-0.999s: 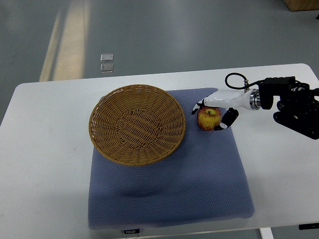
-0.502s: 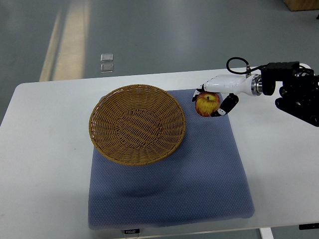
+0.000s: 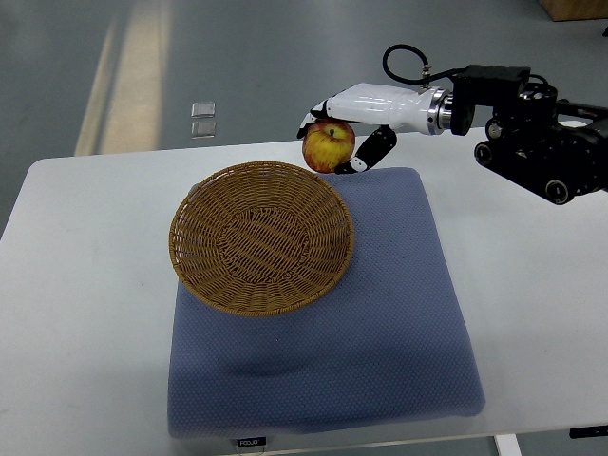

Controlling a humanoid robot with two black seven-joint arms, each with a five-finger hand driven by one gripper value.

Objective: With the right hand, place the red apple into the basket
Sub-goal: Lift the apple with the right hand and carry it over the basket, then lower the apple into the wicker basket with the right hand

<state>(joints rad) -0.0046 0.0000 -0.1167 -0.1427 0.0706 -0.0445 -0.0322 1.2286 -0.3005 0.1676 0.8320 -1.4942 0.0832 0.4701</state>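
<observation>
While the white, round-cornered bench (image 3: 85,313) fills most of the view, a blue-grey padded fabric mat (image 3: 380,332) lies across its middle, running from the far side to the near edge. A small dark label (image 3: 251,442) sits at the mat's near edge. On the far left part of the mat rests the round, shallow, brown woven wicker basket (image 3: 261,236), which overhangs the mat's left edge onto the bench.

From the right edge comes the robot's black jointed arm (image 3: 537,142), with a black cable looping above its wrist, ending in the white right hand (image 3: 353,123) with black-tipped fingers (image 3: 372,152). The fingers are curled around the red apple with a yellow patch (image 3: 329,146), holding it from above and from the right side. The apple is lifted off the mat, its stem end facing up, and appears just beyond the basket's far right rim, not inside it.

On the grey floor beyond the bench, to the far left, lie two small pale square tiles (image 3: 203,120), one behind the other, beside a wide light stripe (image 3: 128,76).
</observation>
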